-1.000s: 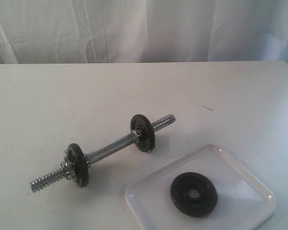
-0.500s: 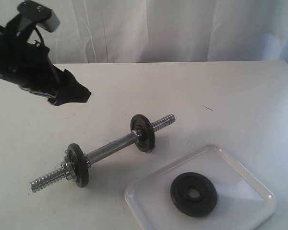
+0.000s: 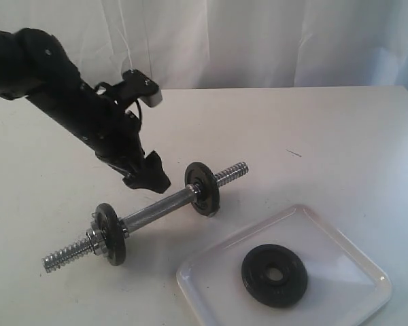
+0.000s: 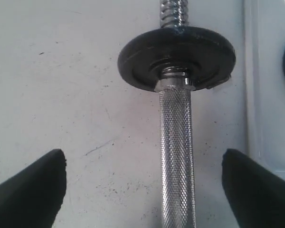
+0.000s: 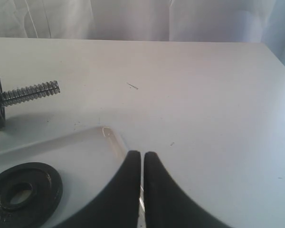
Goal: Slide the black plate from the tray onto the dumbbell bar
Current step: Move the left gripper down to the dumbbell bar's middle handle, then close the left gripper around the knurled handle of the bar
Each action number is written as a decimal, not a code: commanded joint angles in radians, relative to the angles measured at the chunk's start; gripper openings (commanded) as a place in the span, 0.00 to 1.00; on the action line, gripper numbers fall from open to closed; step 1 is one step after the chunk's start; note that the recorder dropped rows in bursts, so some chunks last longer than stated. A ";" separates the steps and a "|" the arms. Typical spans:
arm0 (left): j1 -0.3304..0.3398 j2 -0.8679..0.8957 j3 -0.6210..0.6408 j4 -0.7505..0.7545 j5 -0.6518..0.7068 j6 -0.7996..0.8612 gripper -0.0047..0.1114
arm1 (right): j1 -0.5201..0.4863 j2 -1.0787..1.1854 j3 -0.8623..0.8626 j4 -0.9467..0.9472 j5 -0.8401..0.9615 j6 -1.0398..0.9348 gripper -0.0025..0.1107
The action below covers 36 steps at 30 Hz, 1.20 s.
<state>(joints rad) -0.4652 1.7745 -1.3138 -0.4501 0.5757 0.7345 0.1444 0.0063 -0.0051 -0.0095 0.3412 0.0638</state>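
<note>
1 dumbbell bar (image 3: 156,209) lies aslant on the white table (image 3: 326,129). 2 black discs already sit on it, a far disc (image 3: 202,188) and a near disc (image 3: 110,233), and 1 threaded end pokes out beyond each.

1 loose black plate (image 3: 275,274) lies flat in the 1 tray (image 3: 347,255), about at its middle and well apart from the bar.

2 grippers show. The left gripper (image 3: 149,178) hangs over the knurled middle of the bar, near the far disc. In its wrist view its 2 fingers (image 4: 33,190) stand wide apart with the bar between them, touching neither. The right gripper (image 5: 142,159) has its 2 fingers pressed together on nothing. It is held well above the table, away from the tray and the black plate.
</note>
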 commanded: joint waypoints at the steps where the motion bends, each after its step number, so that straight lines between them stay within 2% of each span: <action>1: -0.043 0.068 -0.044 0.055 0.021 0.004 0.81 | -0.007 -0.006 0.005 -0.007 -0.004 0.001 0.05; 9: -0.049 0.170 -0.084 0.055 0.030 -0.001 0.81 | -0.007 -0.006 0.005 -0.007 -0.004 0.001 0.05; 20: -0.102 0.232 -0.084 0.070 -0.007 0.028 0.81 | -0.007 -0.006 0.005 -0.007 -0.004 0.001 0.05; 36: -0.104 0.292 -0.084 0.100 -0.033 0.026 0.81 | -0.007 -0.006 0.005 -0.007 -0.004 0.001 0.05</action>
<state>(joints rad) -0.5639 2.0468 -1.4026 -0.3499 0.5217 0.7628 0.1444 0.0063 -0.0051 -0.0095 0.3412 0.0638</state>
